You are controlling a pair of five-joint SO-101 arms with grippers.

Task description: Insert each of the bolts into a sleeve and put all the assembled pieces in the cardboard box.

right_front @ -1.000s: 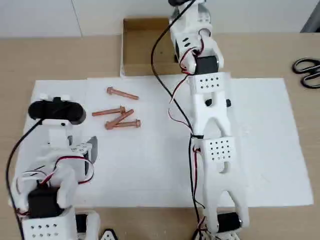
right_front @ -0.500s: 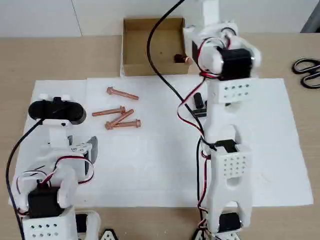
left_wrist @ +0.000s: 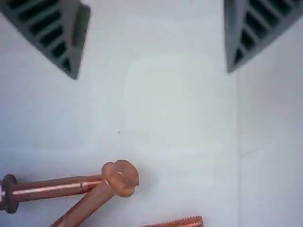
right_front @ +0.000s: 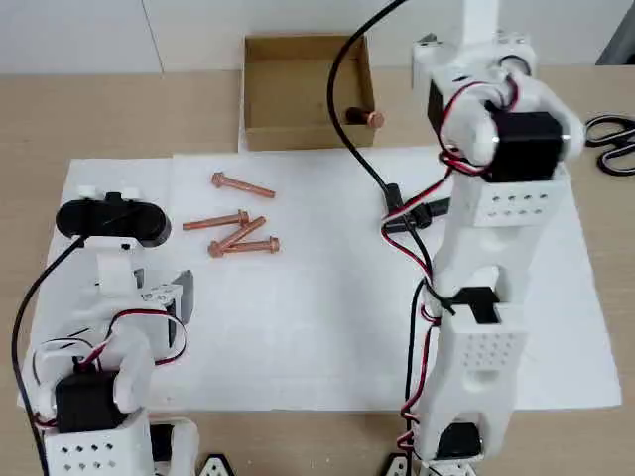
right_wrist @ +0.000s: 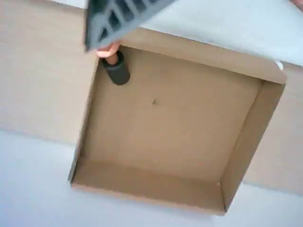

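Your left gripper (left_wrist: 151,68) sat at the near left of the table (right_front: 119,109), over the white sheet (right_front: 298,327), its jaws spread wide with nothing between them. Just to its right and a little farther away, four copper bolts (right_front: 238,235) lay loose on the sheet: one was alone on the far side, and the other three were bunched together, two of them crossing. None of them had a sleeve on it. At the far edge of the sheet, right of the bolts, stood the cardboard box (right_front: 298,89), open at the top. One assembled piece (right_front: 362,117), a bolt in a black sleeve, lay inside it against the right wall with the copper head toward that wall. Nearer to you than the box, a few short black pieces (right_front: 427,210) that looked like sleeves lay on the sheet, touching the right arm's cable and just left of the arm. Your right arm (right_front: 496,198) stood raised to the right of the box. The right gripper (right_wrist: 120,19) was above the box's right wall, over the head of the assembled piece, and you could not tell whether it was open or closed. A pair of scissors (right_front: 610,139) lay on the bare table at the far right.
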